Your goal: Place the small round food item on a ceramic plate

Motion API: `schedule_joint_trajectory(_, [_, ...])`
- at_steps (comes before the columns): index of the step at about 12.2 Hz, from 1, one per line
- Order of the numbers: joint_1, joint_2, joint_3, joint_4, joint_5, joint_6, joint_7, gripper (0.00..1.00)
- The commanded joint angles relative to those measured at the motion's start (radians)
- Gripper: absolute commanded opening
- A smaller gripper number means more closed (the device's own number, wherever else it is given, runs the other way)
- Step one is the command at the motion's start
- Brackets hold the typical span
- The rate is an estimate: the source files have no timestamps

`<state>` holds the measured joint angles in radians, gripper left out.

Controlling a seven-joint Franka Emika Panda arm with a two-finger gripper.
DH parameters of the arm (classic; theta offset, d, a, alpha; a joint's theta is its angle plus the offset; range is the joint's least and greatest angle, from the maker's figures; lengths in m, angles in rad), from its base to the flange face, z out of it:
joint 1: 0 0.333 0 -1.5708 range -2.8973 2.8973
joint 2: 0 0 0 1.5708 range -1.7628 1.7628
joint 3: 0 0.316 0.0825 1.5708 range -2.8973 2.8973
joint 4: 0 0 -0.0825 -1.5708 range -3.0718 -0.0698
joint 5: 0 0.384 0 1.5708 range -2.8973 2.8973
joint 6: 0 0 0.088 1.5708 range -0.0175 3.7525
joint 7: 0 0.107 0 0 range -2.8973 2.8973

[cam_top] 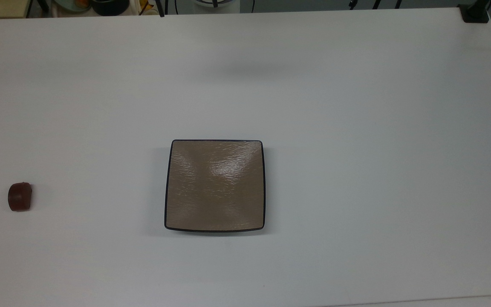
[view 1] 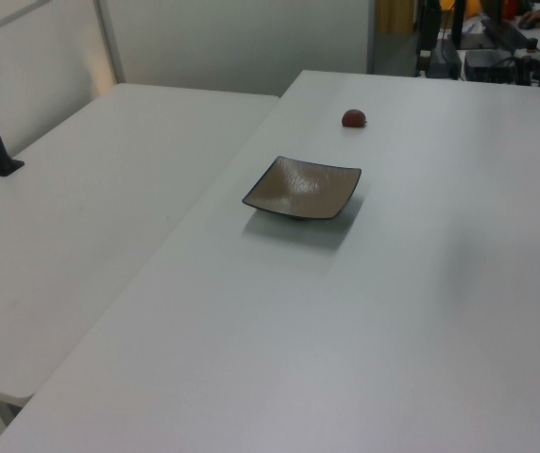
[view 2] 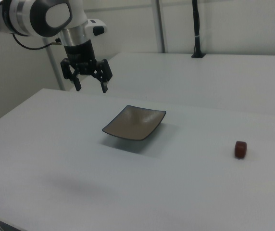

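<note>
The small round food item (cam_top: 19,196) is a reddish-brown glossy chunk lying on the white table near the top view's left edge; it also shows as the food item (view 1: 353,118) and the food item (view 2: 241,149). The square tan ceramic plate (cam_top: 215,185), with a thin dark rim, sits bare mid-table, also seen as the plate (view 1: 302,188) and the plate (view 2: 134,122). My gripper (view 2: 91,86) hangs open high above the table in the right view, left of and behind the plate, far from the food item, with nothing between its fingers.
The white table (cam_top: 356,128) carries just the plate and the food item. A second white table (view 1: 81,217) adjoins it. A black post base (cam_top: 475,13) stands at the top view's upper right corner. Clutter lies beyond the far edge.
</note>
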<state>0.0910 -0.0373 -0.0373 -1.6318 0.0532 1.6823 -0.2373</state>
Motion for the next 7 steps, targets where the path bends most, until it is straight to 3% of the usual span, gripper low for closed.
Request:
schedule_joint_trajectory(1, [-0.014,0.005,-0.033,-0.013,-0.012,0.0,-0.027,1.0])
schedule_joint_trajectory(7, [-0.146,0.149,-0.05,0.162,-0.01,0.057,-0.057,1.0])
